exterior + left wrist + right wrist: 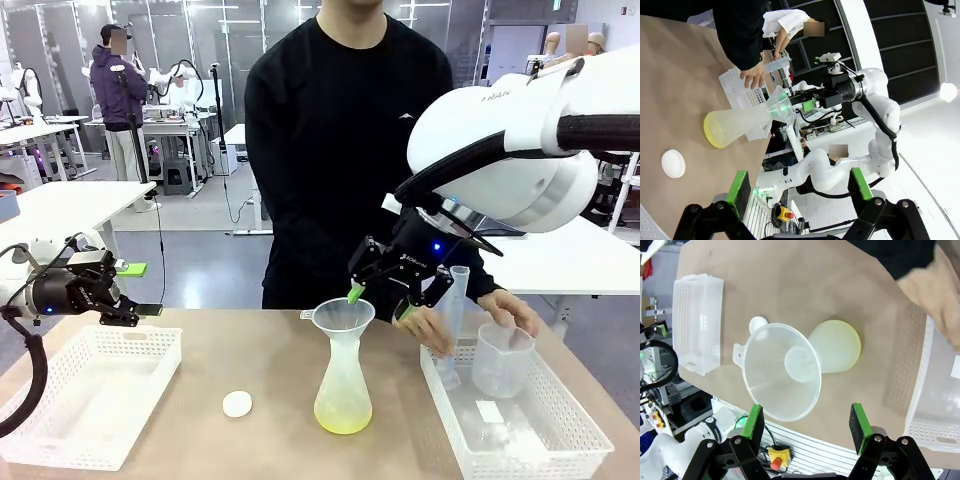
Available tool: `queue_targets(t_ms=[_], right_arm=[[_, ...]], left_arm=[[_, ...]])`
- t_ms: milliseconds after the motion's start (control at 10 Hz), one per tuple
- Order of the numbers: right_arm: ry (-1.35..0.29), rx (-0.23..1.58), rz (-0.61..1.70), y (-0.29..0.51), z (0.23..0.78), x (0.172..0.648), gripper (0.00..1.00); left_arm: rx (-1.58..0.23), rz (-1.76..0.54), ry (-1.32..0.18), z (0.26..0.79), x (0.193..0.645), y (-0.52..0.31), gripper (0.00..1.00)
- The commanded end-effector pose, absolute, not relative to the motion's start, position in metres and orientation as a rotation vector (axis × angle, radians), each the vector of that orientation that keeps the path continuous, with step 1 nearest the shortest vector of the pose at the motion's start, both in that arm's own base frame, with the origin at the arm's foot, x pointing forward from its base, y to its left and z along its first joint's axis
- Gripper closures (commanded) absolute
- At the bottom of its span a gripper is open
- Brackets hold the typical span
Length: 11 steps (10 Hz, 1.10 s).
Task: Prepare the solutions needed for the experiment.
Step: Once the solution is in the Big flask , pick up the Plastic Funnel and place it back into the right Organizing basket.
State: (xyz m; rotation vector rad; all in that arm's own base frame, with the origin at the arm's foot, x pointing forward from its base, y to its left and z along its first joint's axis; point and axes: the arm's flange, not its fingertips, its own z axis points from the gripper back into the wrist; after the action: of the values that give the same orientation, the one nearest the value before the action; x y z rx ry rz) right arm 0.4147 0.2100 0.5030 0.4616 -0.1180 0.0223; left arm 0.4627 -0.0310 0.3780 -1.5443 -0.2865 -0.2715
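- Front view, centre of frame: solutions (343, 418) as a shallow pale yellow-green pool in the bottom of the flask (343, 372), upright on the tabletop (270, 350). Same pool at left of the left wrist view (715, 136), and as a yellow tinge at the flask's edge near centre of the right wrist view (852, 347).
- Right gripper (380, 302) just above and behind the funnel (343, 318) seated in the flask neck: fingers spread wide, nothing held. One green pad right by the rim; contact impossible to tell.
- Left gripper (138, 290) at the left edge, above the left basket (100, 335): fingers fully apart, empty.
- Reads as the approach to the funnel, by judgement only. Calls for centring first, since the right wrist view puts the rim nearer one pad than the other.
- Then: lower straight, close gently on the thin wall, lift vertically so the stem clears the neck without tipping the flask.
- Needs clearance from the person's hand (432, 328) at the graduated cylinder (458, 295), just right of the fingers.
- Funnel: frosted translucent plastic, wide cone, small side tab; likely light and slippery.
- Flask: cloudy, conical, narrow-necked, broad base.
- Baskets: white perforated plastic, rectangular.
- Small white round disc (237, 403) flat on the brown matte tabletop, left of the flask.
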Motion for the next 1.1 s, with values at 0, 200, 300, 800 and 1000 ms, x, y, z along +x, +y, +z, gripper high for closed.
queue_targets(t_ms=[0,200,300,800,1000], right_arm=[[-0.132,0.433,-0.02,0.217,0.501,0.422,0.14],[-0.122,0.442,-0.034,0.217,0.489,0.428,0.14],[-0.115,0.444,-0.045,0.217,0.484,0.431,0.14],[-0.106,0.445,-0.073,0.216,0.467,0.436,0.31],[-0.088,0.466,-0.063,0.217,0.465,0.435,0.49]], left_arm=[[-1.549,-0.269,-0.292,0.38,0.461,-0.031,0.0],[-1.549,-0.269,-0.292,0.38,0.461,-0.031,0.0],[-1.549,-0.269,-0.292,0.38,0.461,-0.031,0.0],[-1.549,-0.269,-0.292,0.38,0.461,-0.031,0.0],[-1.549,-0.269,-0.292,0.38,0.461,-0.031,0.0]])
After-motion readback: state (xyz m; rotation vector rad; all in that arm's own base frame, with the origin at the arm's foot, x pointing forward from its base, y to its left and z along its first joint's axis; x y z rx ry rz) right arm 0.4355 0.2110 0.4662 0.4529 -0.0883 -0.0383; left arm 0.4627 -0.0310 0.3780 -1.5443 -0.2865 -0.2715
